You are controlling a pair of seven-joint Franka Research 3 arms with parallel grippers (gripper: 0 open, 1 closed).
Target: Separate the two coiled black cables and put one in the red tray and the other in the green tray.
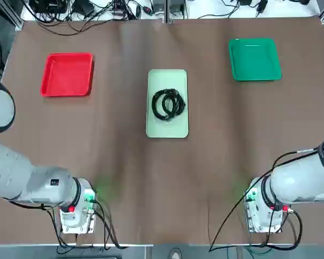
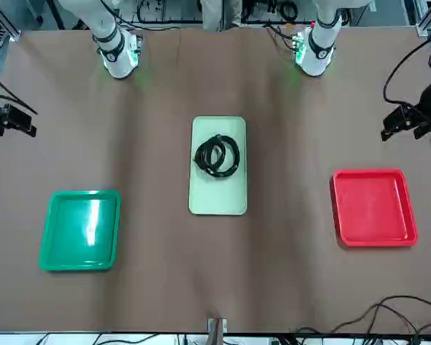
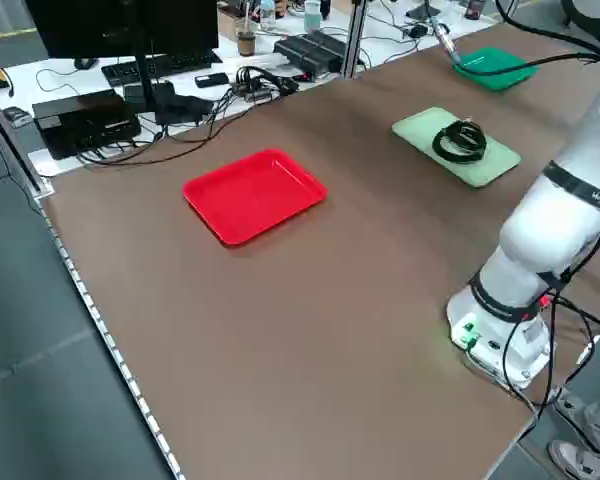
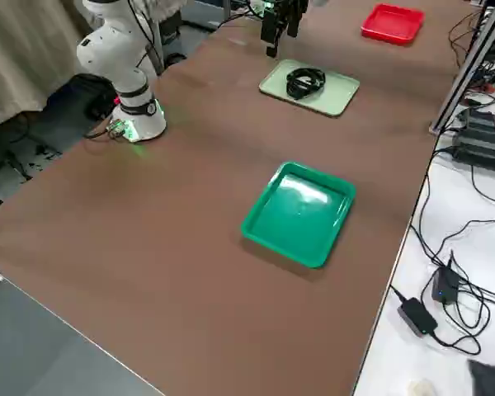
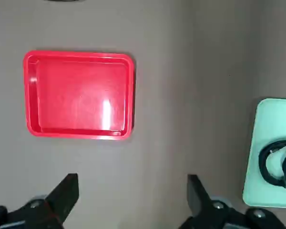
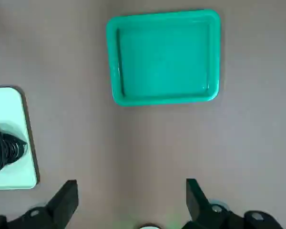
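The two coiled black cables (image 1: 175,103) lie overlapped on the pale mint-green rectangular tray (image 1: 174,132), between the red tray (image 1: 67,75) and the green tray (image 1: 255,59). Your left gripper (image 5: 133,191), raised on the red tray's side, and your right gripper (image 6: 132,193), raised on the green tray's side, each stand wide open and hold nothing. Because the loops overlap, a deep pinch could catch both coils; strands possibly interlocked could drag the second along or unwind it, and simultaneous reaches could collide.
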